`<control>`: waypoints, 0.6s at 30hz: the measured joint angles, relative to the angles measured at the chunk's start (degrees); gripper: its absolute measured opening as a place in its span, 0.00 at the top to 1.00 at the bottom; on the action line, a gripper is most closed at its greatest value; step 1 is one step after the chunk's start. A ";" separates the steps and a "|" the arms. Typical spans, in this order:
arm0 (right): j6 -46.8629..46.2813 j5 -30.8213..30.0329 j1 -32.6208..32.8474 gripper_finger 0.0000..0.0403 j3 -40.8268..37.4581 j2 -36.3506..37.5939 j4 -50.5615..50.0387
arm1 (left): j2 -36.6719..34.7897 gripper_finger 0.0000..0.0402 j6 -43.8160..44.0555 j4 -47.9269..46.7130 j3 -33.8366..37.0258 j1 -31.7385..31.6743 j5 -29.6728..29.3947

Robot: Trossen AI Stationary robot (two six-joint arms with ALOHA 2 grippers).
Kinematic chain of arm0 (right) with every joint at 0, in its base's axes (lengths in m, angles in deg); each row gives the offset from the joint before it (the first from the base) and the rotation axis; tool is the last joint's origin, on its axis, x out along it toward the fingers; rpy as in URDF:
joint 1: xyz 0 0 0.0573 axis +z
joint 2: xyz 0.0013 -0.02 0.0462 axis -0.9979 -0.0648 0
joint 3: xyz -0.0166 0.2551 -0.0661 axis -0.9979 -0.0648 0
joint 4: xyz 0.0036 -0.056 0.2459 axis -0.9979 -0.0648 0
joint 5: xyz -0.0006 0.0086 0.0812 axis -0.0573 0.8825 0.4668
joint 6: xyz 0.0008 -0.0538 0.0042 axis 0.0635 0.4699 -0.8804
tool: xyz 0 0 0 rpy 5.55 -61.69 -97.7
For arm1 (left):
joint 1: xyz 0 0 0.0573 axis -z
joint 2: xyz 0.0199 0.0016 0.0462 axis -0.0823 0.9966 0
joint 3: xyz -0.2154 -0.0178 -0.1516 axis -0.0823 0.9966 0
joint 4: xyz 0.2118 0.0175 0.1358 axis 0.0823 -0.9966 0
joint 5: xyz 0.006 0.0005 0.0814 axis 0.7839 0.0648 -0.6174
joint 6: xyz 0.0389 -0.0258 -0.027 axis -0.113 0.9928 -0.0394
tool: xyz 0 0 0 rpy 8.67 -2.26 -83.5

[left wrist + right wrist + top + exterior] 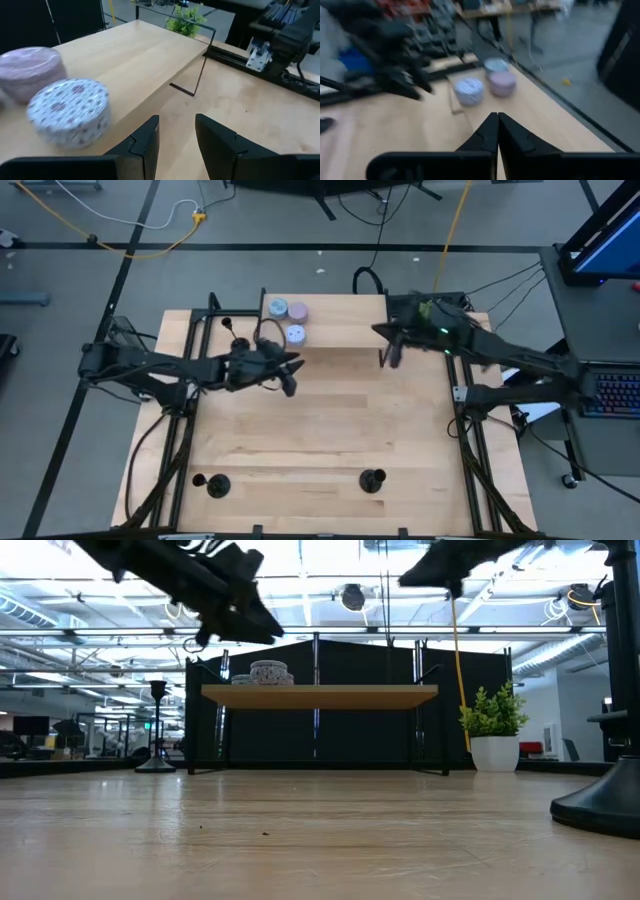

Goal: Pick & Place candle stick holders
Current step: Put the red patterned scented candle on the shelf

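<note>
— Pale wood table (320,430) closest to us, and on its near edge we've got two matte-black candle stick holders: one at the left corner (211,484), one nearer the middle (372,479), both upright, well apart.

— A third one?

— We see a small dark one (229,323) at the far left, beside the raised shelf (340,320). Moving further in, the left gripper (288,375) hovers above the table just short of that shelf, fingers (145,145) parted with nothing between them.

— And the right?

— The right gripper (386,356) hangs by the shelf's front edge, fingers (487,132) pressed together, empty.

— Beyond that?

— Three round tins (288,319) clustered on the shelf's left end.
</note>
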 joint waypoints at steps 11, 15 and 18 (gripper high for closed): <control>-4.47 0.76 0.01 1.00 -16.34 15.64 13.07 | 10.65 0.67 0.68 -0.09 -6.70 0.22 -10.91; -4.47 0.63 0.01 1.00 -17.54 16.50 12.98 | 11.95 0.67 1.12 -0.55 -8.22 -0.46 -13.82; -4.21 0.61 0.01 1.00 -17.54 16.47 13.03 | 12.32 0.67 2.86 -4.03 -8.24 -1.65 -14.61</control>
